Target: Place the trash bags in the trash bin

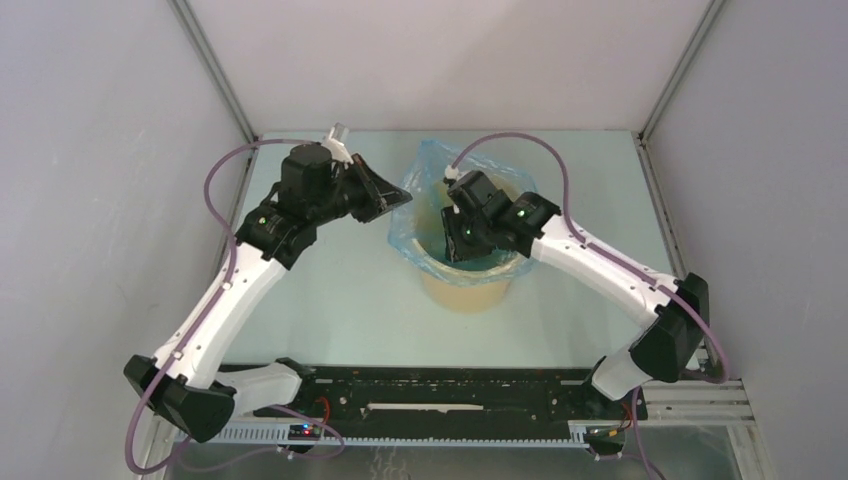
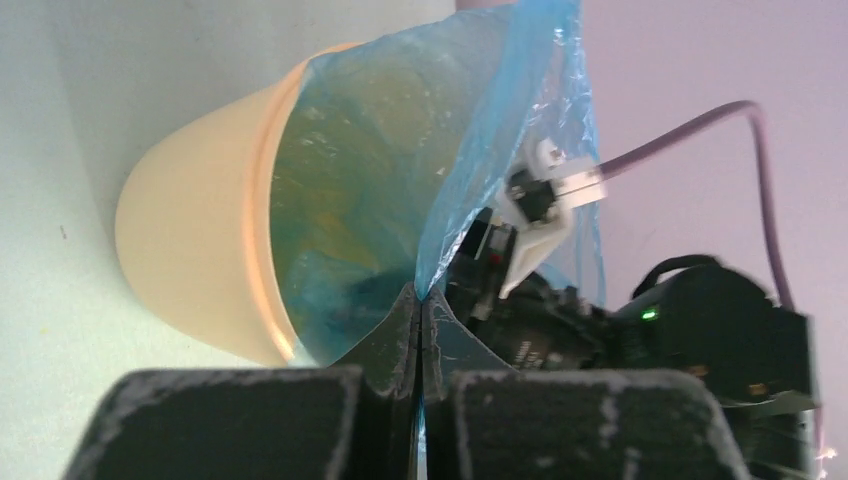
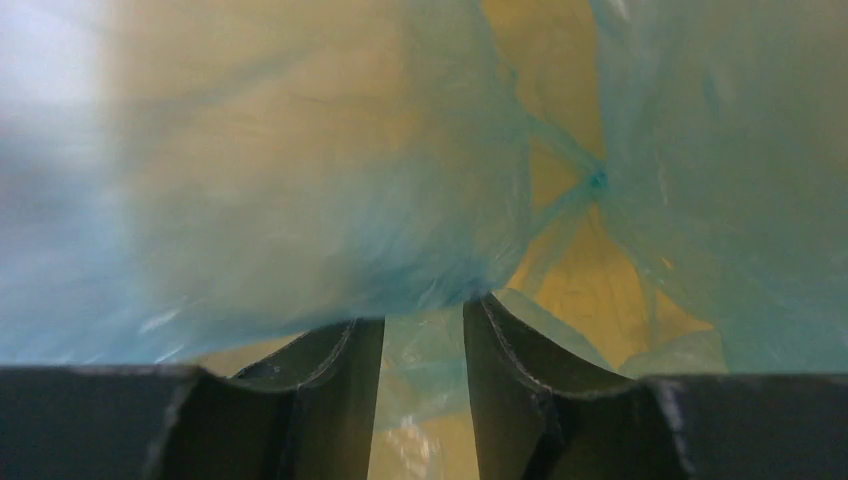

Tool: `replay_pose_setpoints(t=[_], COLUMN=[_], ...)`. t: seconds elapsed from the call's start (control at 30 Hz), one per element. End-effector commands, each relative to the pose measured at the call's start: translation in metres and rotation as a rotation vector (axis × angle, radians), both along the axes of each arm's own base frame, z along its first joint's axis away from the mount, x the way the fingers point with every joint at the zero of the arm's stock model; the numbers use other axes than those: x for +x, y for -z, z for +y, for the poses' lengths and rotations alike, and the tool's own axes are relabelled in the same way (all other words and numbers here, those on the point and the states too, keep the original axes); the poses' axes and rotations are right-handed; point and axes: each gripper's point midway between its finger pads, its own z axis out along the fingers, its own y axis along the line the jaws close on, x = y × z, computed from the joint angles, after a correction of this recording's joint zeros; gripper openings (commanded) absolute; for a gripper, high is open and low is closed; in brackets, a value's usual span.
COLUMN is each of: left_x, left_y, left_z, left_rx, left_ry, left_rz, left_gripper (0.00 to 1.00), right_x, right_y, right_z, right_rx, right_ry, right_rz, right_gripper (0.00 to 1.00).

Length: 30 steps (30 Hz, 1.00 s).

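The tan trash bin point(image 1: 470, 290) stands mid-table with the light-blue trash bag point(image 1: 415, 195) lining it, its film draped over the rim. My left gripper point(image 1: 395, 200) is at the bin's left rim, shut on the bag's edge point(image 2: 470, 180); the bin point(image 2: 190, 240) shows to its left in the left wrist view. My right gripper point(image 1: 455, 245) reaches down inside the bin. Its jaws point(image 3: 424, 318) stand a little apart, with bag film point(image 3: 300, 200) in front of the tips and the bin wall point(image 3: 590, 290) behind it. I cannot tell whether film is caught between them.
Grey enclosure walls stand close on the left, right and back. The pale green table point(image 1: 340, 300) runs to the black rail point(image 1: 450, 390) at the near edge. Purple cables point(image 1: 225, 170) loop above both arms.
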Motion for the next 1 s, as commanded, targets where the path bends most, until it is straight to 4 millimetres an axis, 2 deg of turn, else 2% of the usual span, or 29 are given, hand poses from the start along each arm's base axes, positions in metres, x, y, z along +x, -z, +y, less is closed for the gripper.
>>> replay_pose_setpoints(t=[0.0, 0.1, 0.23, 0.3, 0.43, 0.53, 0.63, 0.67, 0.73, 0.8, 0.87, 0.97], left_x=[0.008, 0.011, 0.018, 0.020, 0.018, 0.013, 0.006, 0.004, -0.002, -0.007, -0.010, -0.010], left_y=[0.020, 0.023, 0.028, 0.030, 0.026, 0.012, -0.003, -0.006, -0.008, -0.011, -0.017, -0.015], left_z=[0.005, 0.007, 0.008, 0.004, 0.002, 0.002, 0.003, 0.004, 0.005, 0.007, 0.009, 0.008], left_rx=[0.016, 0.027, 0.067, 0.079, 0.081, 0.064, 0.058, 0.054, 0.040, 0.017, -0.002, -0.021], left_ry=[-0.068, -0.088, -0.089, -0.069, -0.049, -0.032, -0.016, -0.014, -0.014, -0.025, -0.035, -0.041], left_rz=[0.080, 0.090, 0.082, 0.089, 0.089, 0.058, 0.030, 0.028, 0.041, 0.053, 0.050, 0.070], left_gripper=[0.00, 0.00, 0.00, 0.00, 0.00, 0.00, 0.00, 0.00, 0.00, 0.00, 0.00, 0.00], right_x=[0.030, 0.037, 0.038, 0.034, 0.022, 0.013, 0.012, 0.016, 0.028, 0.048, 0.068, 0.088], right_y=[0.008, 0.044, 0.072, 0.061, 0.013, -0.025, -0.052, -0.057, -0.061, -0.064, -0.069, -0.048], right_z=[-0.003, -0.006, 0.000, 0.003, 0.000, -0.010, -0.021, -0.023, -0.025, -0.024, -0.015, 0.002], right_rx=[0.021, -0.026, -0.084, -0.076, -0.001, 0.053, 0.101, 0.115, 0.137, 0.157, 0.193, 0.180], right_ry=[0.100, 0.118, 0.084, 0.084, 0.076, 0.087, 0.104, 0.113, 0.141, 0.196, 0.227, 0.236], right_rz=[-0.142, -0.103, -0.063, -0.047, -0.069, -0.107, -0.153, -0.173, -0.210, -0.259, -0.330, -0.384], right_gripper=[0.41, 0.36, 0.34, 0.34, 0.41, 0.52, 0.67, 0.69, 0.67, 0.60, 0.50, 0.47])
